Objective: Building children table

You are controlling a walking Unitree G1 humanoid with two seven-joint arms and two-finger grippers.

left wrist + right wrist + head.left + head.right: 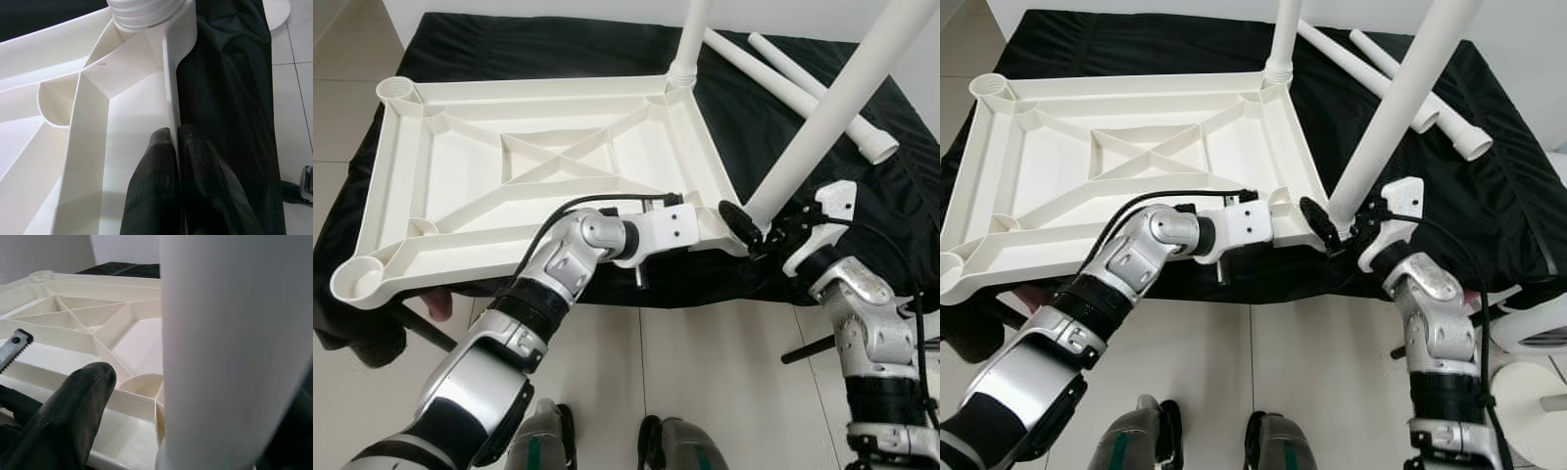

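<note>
Assembly of the child's table. The white tabletop [538, 176] lies underside up on a black cloth [773, 98], its ribs showing. One leg [690, 39] already stands in the corner socket at 1 o'clock; a second leg [832, 108] leans in over the socket at 4 o'clock; two spare legs [803, 93] lie on the cloth at 2 o'clock. The sockets at 8 o'clock [357, 279] and 10 o'clock [399, 90] stand empty. To seat the second leg well, its foot should probably be centred on the socket and the shaft brought upright before being pressed or turned home, with the tabletop rim held steady so that the frame does not slide on the cloth. The left gripper [173, 147] is nearly closed, its two fingers [151, 181] pinching the thin rim wall of the tabletop close to that corner. The right gripper [754, 227] is open at the leaning leg just above its base, one finger [68, 411] showing beside the shaft.
</note>
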